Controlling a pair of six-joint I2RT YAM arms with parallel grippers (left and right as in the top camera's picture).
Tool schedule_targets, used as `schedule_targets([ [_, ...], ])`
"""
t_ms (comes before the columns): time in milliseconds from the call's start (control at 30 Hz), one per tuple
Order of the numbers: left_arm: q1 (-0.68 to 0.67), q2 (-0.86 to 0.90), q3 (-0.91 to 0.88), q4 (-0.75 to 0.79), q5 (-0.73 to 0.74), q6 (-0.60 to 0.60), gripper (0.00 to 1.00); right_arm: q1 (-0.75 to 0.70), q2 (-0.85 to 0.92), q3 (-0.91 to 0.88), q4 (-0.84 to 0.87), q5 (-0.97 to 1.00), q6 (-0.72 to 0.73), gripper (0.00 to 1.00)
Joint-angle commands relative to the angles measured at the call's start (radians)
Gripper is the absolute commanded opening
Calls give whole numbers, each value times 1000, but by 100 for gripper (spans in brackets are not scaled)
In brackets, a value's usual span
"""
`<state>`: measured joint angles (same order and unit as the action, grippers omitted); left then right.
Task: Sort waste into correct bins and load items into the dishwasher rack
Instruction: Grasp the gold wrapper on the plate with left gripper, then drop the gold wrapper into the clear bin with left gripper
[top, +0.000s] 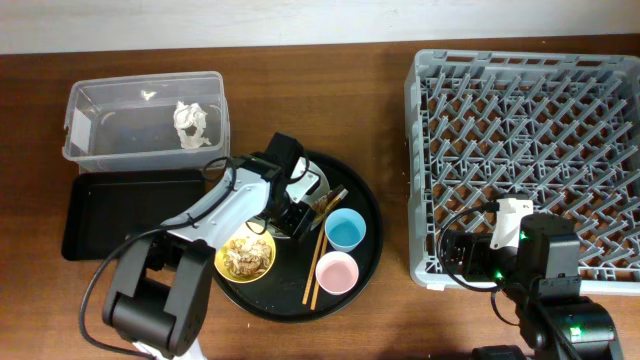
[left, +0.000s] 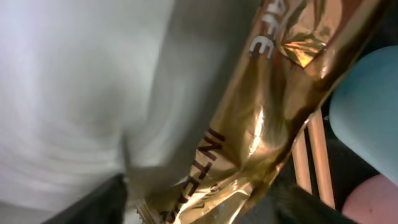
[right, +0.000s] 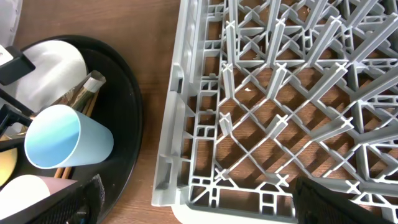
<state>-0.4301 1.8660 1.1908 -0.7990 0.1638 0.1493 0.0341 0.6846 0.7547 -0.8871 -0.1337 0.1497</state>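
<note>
My left gripper (top: 295, 212) (left: 199, 211) is down over the pale plate (top: 314, 183) (left: 74, 93) on the round black tray (top: 372, 232). Its fingers are closing on the brown-gold wrapper (left: 249, 124), which lies on the plate. The chopsticks (top: 318, 255) (left: 314, 162), the blue cup (top: 345, 230) (right: 62, 140), the pink cup (top: 336, 272) and the yellow bowl (top: 246, 258) holding beige food scraps are on the same tray. My right gripper (top: 455, 255) (right: 199, 208) is open and empty at the front left corner of the grey rack (top: 530, 130) (right: 280, 93).
A clear tub (top: 70, 100) at the back left holds crumpled white tissue (top: 190, 125). A shallow black rectangular tray (top: 120, 215) lies in front of it. Bare wooden table separates the round tray from the rack.
</note>
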Motion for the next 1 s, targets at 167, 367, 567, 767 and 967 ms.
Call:
schedule_targets([
  [167, -1, -18, -14, 14, -48, 13, 64, -2, -2, 16, 0, -9, -3, 98],
  [367, -2, -18, -14, 21, -48, 13, 29, -2, -2, 16, 0, -9, -3, 98],
  [567, -1, -20, -10, 21, -56, 13, 1, -2, -2, 16, 0, -9, -3, 98],
  [767, 42, -129, 69, 10, -68, 1, 1, -2, -2, 16, 0, -9, -3, 98],
  [967, 230, -307, 107, 94, -217, -6, 0, -2, -2, 16, 0, -9, -3, 98],
])
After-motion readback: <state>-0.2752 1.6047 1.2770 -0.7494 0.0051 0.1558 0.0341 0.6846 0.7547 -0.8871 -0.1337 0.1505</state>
